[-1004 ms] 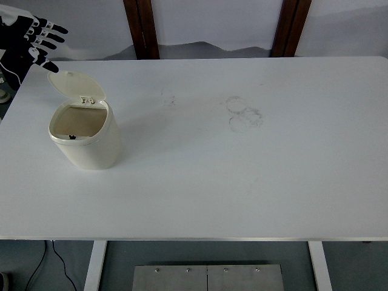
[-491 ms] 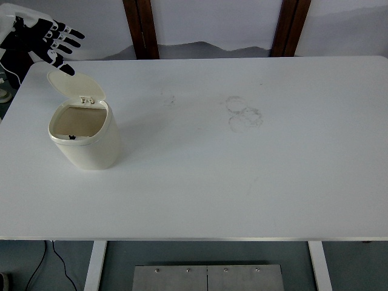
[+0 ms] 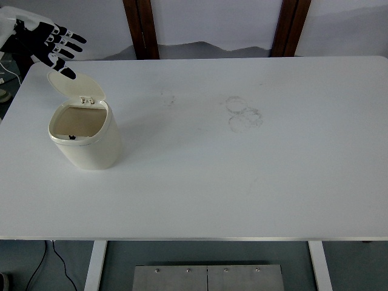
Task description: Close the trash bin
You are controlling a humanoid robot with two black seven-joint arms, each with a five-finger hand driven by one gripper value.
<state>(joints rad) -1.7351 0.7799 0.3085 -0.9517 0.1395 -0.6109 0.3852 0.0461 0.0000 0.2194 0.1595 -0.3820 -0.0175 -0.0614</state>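
Left hand (image 3: 51, 43) hovers at the far left corner of the table (image 3: 242, 182), fingers spread and holding nothing, with the thumb tip close to the top edge of the bin's raised lid (image 3: 75, 86); whether it touches cannot be told from this view. The right hand is out of sight.

Nearest on the table is the trash bin (image 3: 85, 134), a small cream tub standing upright on the left side, well in from the near edge. Its mouth is open and the inside shows brown. At the far rim sits the hinge (image 3: 88, 100), and from it the lid stands up and leans away towards the hand. Beyond, faint ring marks (image 3: 244, 113) stain the middle of the tabletop, well apart from the bin.

To close it well, the hand probably needs to get behind and above the lid's top edge, then push it forward and down over the hinge, towards the near rim. A flat, open palm or fingertips should do; no grasp seems needed. The bin looks light, so a push too low or too sideways could slide or tip it instead of swinging the lid. Pressing down at the end should seat the lid on the rim.
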